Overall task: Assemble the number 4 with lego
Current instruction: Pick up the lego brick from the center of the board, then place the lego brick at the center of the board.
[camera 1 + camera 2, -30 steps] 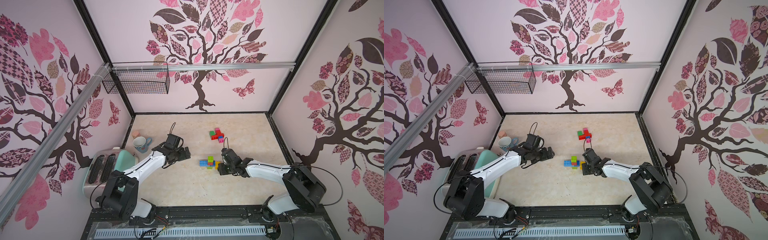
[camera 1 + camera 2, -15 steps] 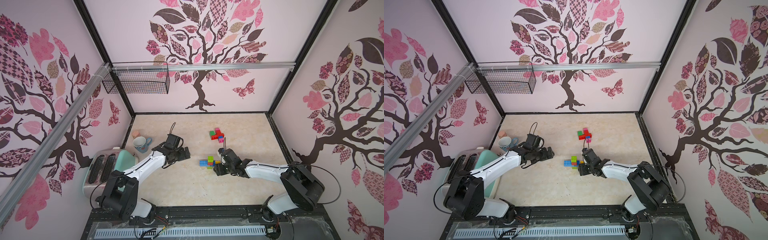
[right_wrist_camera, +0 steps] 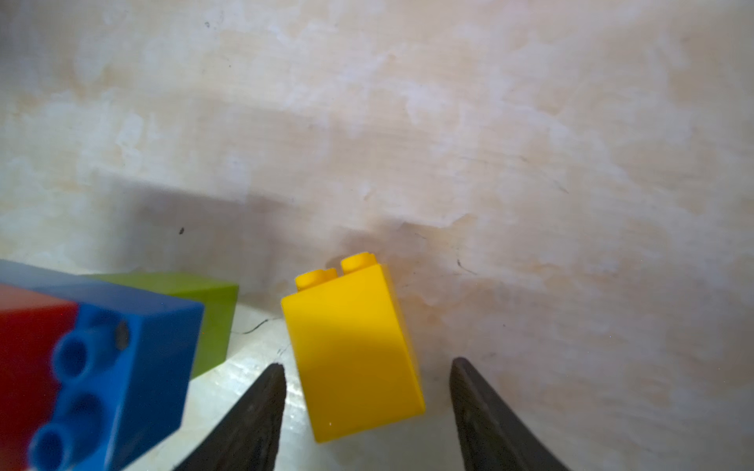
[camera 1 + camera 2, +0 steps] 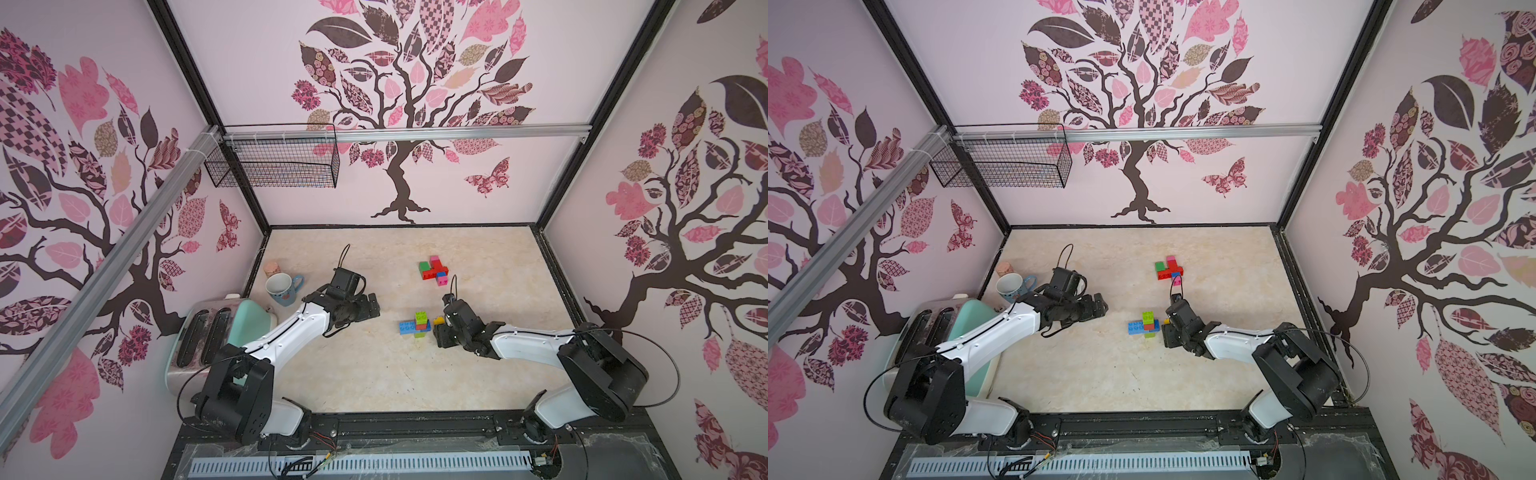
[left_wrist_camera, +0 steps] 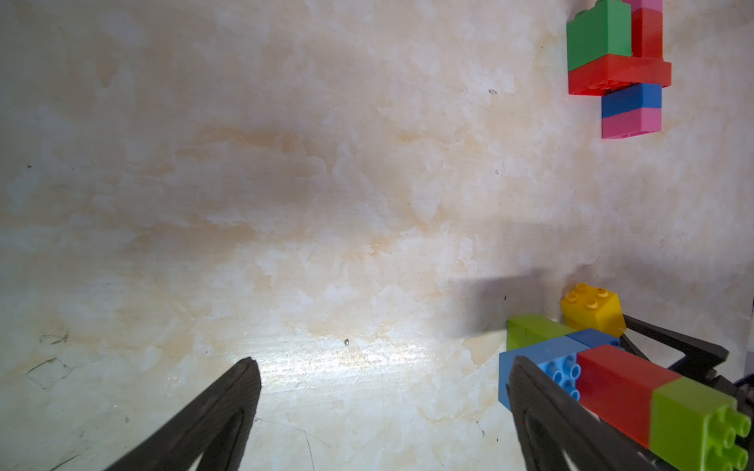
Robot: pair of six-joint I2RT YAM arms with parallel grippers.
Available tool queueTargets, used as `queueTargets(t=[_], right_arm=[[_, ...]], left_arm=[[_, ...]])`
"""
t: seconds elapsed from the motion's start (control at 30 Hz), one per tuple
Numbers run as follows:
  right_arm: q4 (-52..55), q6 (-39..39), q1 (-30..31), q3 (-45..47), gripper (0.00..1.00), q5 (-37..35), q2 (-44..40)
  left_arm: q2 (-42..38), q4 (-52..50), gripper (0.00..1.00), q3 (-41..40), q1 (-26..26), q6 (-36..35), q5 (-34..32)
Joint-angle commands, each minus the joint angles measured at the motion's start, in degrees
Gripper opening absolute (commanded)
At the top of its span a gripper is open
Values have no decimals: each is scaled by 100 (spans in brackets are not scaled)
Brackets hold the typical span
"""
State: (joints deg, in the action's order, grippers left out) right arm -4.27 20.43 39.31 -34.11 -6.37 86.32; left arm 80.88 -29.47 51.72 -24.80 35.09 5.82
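My right pincer [image 3: 367,364] is spread around the yellow brick [image 3: 351,346], with gaps on both sides. My left pincer [image 5: 382,363] is wide open and holds nothing, near the lego [image 4: 417,325]. Bare table [image 4: 374,374] lies all around.

walls [image 4: 478,187]: pink, tree decals [image 4: 400,183] | floor [image 4: 374,374]: beige marbled | rail [image 4: 457,134]: wire basket [image 4: 272,168] hung

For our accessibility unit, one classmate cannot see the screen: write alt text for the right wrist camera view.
A yellow lego brick sits on the marbled table inside the open right gripper, clear of both fingers. Beside it is a cluster of blue, red and lime bricks.
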Motion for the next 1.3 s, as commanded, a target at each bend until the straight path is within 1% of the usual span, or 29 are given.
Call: queueTargets(t=[0.0, 0.13, 0.27, 0.4, 0.43, 0.47, 0.57, 0.6, 0.63, 0.73, 0.8, 0.87, 0.93, 1.0, 1.03, 1.1, 1.13, 1.17, 1.2, 1.23, 1.27], right_arm=[[-144, -298, 20, -106, 70, 111, 153], [-218, -507, 17, -213, 69, -56, 382], [-245, -597, 21, -179, 56, -220, 392], [-357, -624, 25, 8, 30, -381, 205], [-336, -612, 23, 33, 26, -465, 88], [-295, -598, 28, 53, 24, -564, -54], [-223, -562, 25, 225, 14, -787, -846], [-269, -566, 27, 333, 2, -820, -1205], [-330, -597, 24, 445, 0, -802, -1557], [-558, -911, 25, 752, 0, -463, -2685], [-820, -1162, 24, 947, 0, -168, -3258], [-1521, -1246, 32, 1275, 0, 111, -3766], [-2319, -1543, 29, 1544, 0, 713, -3978], [-2815, -1785, 26, 1567, 0, 1147, -3907], [-3014, -1936, 32, 1542, 0, 1381, -3787], [-3437, -2227, 95, 1493, 1, 1586, -3518], [-3778, -2294, 167, 1505, 4, 1488, -3363], [-4160, -2303, 230, 1552, 4, 1332, -3243], [-4660, -2295, 307, 1612, 0, 1156, -3088], [-5205, -2228, 413, 1663, 0, 872, -2926], [-5550, -2150, 469, 1683, 0, 738, -2770]], left_arm=[[-36, -41, 98, -30, -18, -55, -28], [-86, -58, 98, -35, -23, -54, -21], [-148, -76, 98, -48, -16, -63, -72], [-192, -131, 98, 16, 1, -109, 4], [-207, -190, 98, 76, 14, -160, 76], [-235, -243, 98, 124, 10, -219, 133], [-385, -366, 98, 323, 13, -471, 354], [-440, -377, 98, 380, 10, -525, 477], [-489, -383, 98, 459, 12, -561, 675], [-463, -708, 97, 979, -25, -815, 1681], [-437, -870, 95, 1311, -141, -856, 1957], [-433, -858, 93, 1592, -230, -762, 2224], [-420, -705, 92, 1782, -272, -603, 2633], [-404, -501, 90, 1934, -372, -432, 2904], [-390, -507, 89, 2045, -479, -413, 2911], [-334, -613, 88, 2270, -694, -460, 2792], [-310, -711, 87, 2387, -827, -544, 2667], [-293, -804, 87, 2452, -922, -619, 2510], [-307, -808, 86, 2476, -1024, -643, 2284], [-355, -677, 84, 2401, -1104, -614, 2089], [-419, -444, 83, 2266, -1153, -526, 1971]])
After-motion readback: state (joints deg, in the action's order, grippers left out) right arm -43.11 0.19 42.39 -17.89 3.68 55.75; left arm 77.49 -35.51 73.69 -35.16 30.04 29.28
